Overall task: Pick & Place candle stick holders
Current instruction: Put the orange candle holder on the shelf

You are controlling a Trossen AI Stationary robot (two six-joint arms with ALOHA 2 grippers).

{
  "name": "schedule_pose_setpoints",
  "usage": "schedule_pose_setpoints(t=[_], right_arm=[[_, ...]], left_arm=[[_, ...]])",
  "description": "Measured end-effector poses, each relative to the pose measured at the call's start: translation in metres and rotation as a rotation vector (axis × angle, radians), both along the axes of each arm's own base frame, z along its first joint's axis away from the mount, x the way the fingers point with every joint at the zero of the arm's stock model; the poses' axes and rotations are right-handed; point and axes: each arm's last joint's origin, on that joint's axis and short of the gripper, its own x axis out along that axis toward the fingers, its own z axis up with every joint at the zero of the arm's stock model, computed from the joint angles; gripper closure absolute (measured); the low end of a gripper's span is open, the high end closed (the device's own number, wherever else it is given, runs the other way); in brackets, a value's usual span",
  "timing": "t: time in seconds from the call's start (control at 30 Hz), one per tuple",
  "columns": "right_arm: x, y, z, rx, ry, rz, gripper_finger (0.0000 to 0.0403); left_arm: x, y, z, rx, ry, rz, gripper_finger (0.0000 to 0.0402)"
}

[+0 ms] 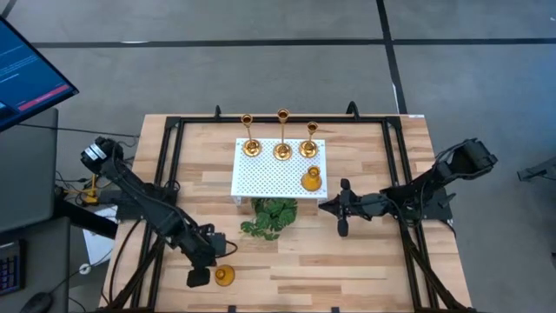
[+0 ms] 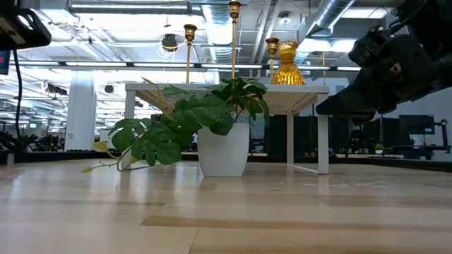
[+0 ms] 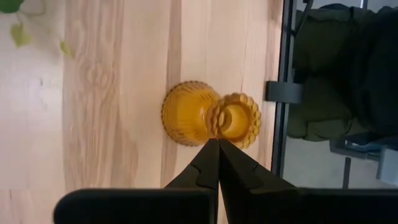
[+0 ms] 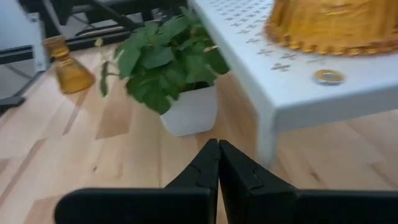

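Observation:
Three tall gold holders (image 1: 250, 146) (image 1: 282, 149) (image 1: 308, 148) stand by their round bases along the far side of the white perforated platform (image 1: 261, 178). A short amber holder (image 1: 312, 180) stands at the platform's right corner and also shows in the low view (image 2: 286, 63). A second short amber holder (image 1: 224, 276) is on the table near its front edge. My left gripper (image 3: 217, 142) is shut, its tips above and short of this holder (image 3: 208, 115). My right gripper (image 4: 217, 143) is shut and empty, to the right of the platform. My left gripper's shut fingertips (image 3: 210, 149) overlap the amber holder only in the left wrist view. They do not touch it.
A green leafy plant in a white pot (image 1: 271, 216) stands in front of the platform, between the two arms. A black metal frame (image 1: 169, 165) runs along the table's sides and far edge. The table's edge (image 3: 281, 93) lies close beyond the amber holder.

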Motion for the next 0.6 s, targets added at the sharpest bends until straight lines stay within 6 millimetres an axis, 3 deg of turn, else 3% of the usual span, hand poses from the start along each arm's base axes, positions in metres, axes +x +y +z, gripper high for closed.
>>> schedule_pose_setpoints(t=[0.4, 0.6], right_arm=[[-0.001, 0.014, 0.001, 0.129, 0.025, 0.394, 0.0403], [-0.005, 0.027, 0.006, 0.101, -0.029, 0.503, 0.0403]], left_arm=[[0.005, -0.005, 0.007, -0.052, -0.092, -0.013, 0.0398], [0.006, -0.005, 0.008, -0.061, -0.103, -0.011, 0.0398]])
